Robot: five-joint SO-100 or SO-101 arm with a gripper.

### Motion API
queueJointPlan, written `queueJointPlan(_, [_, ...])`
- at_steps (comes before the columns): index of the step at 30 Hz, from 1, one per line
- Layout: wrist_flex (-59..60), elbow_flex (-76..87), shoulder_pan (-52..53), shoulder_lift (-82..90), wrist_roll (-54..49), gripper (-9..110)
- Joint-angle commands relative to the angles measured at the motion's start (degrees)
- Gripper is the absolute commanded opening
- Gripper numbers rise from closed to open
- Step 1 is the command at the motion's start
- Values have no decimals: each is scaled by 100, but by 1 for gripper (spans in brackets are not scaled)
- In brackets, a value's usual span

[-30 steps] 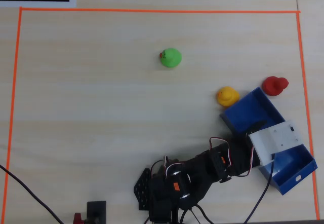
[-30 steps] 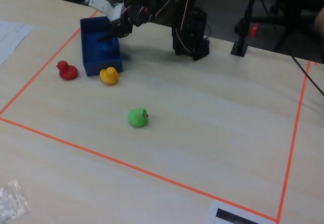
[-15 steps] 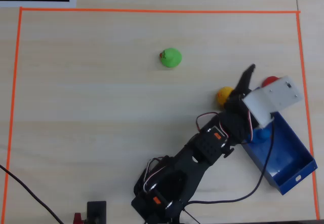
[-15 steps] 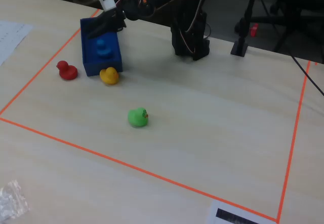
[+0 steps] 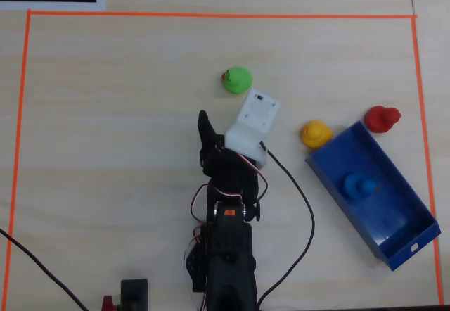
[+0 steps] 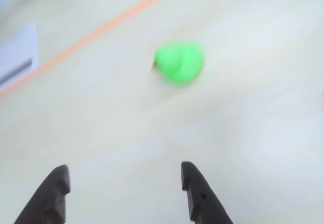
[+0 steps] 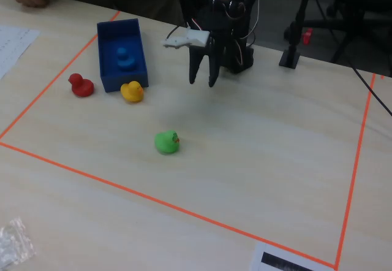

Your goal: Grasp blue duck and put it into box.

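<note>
The blue duck (image 5: 358, 186) sits inside the box (image 5: 397, 223), a long dark-blue tray at the right of the overhead view; the fixed view shows the blue duck (image 7: 123, 57) in the box (image 7: 125, 78) at the back left. My gripper (image 5: 218, 122) is well away from the box, above the middle of the table. In the fixed view the gripper (image 7: 201, 82) points down with its jaws apart. The wrist view shows the gripper (image 6: 123, 169) open and empty, both dark fingers over bare table.
A green duck (image 5: 237, 80) lies just ahead of the gripper, blurred in the wrist view (image 6: 178, 63). A yellow duck (image 5: 316, 134) and a red duck (image 5: 382, 119) sit beside the box's far end. Orange tape (image 5: 211, 15) frames the work area.
The arm has swung away from the box to the table's middle. The blue duck stays in the box. The gripper is open and empty over bare table.
</note>
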Motion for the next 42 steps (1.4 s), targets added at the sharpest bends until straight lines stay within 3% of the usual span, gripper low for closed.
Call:
queueJointPlan(1, [132, 1028, -422, 729, 79, 26])
queueJointPlan(10, [1538, 1679, -932, 1626, 167, 21])
queueJointPlan(17, [2637, 1679, -976, 1626, -281, 0])
queueJointPlan(20, [2979, 1688, -976, 1626, -809, 0])
queueJointPlan(25, [2997, 1688, -940, 1626, -782, 1])
queueJointPlan(27, [2997, 1688, -940, 1626, -809, 6])
queueJointPlan(42, [2997, 1688, -940, 1626, -809, 6])
